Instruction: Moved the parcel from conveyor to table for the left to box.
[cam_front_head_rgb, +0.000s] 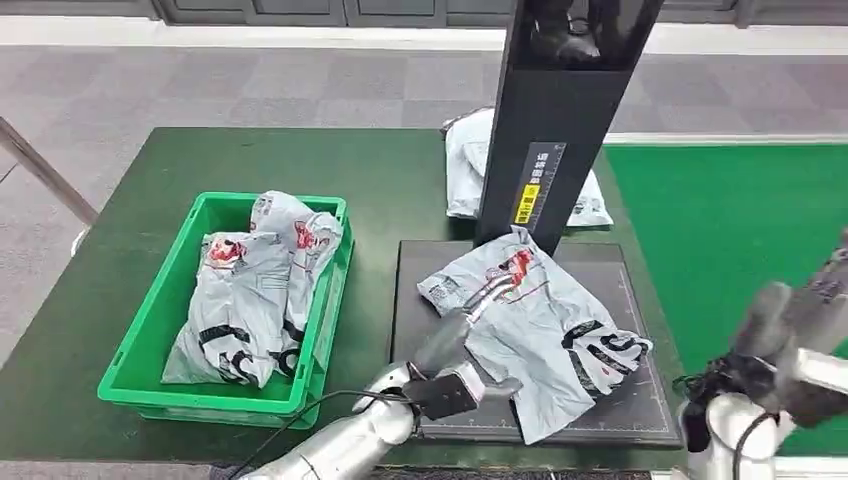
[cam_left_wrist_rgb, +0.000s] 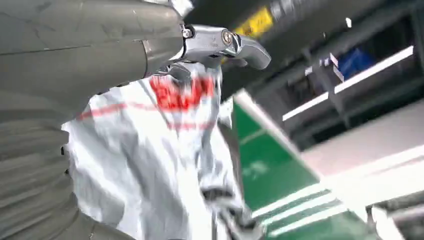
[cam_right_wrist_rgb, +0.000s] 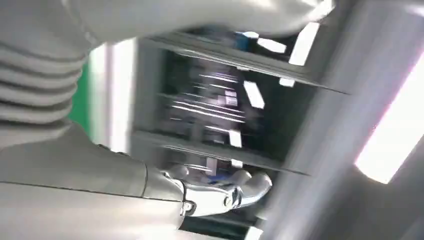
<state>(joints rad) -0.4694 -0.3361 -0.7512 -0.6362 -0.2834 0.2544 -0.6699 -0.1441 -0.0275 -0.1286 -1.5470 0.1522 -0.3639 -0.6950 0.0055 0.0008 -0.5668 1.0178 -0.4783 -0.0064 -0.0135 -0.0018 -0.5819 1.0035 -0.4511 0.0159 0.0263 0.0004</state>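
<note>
Grey carpet tiles surround a green table (cam_front_head_rgb: 150, 260), with a brighter green conveyor (cam_front_head_rgb: 740, 230) along its far side from the left hand. On the table a black mat (cam_front_head_rgb: 610, 400) carries the grey parcel (cam_front_head_rgb: 545, 330), crumpled, with red print, lying under and beyond the left hand's (cam_front_head_rgb: 460, 350) fingers (cam_front_head_rgb: 490, 295), which rest on its near edge and look open on the wrapping. Just past those fingertips stands a black post (cam_front_head_rgb: 560, 110); another parcel (cam_front_head_rgb: 470, 165) lies behind it. Off to the side away from the thumb, across a strip of bare table, sits a green crate (cam_front_head_rgb: 140, 340) holding more bagged parcels (cam_front_head_rgb: 255, 290). The right hand (cam_front_head_rgb: 800, 340) hangs blurred over the conveyor's edge; I cannot tell whether its fingers are spread or clenched.
</note>
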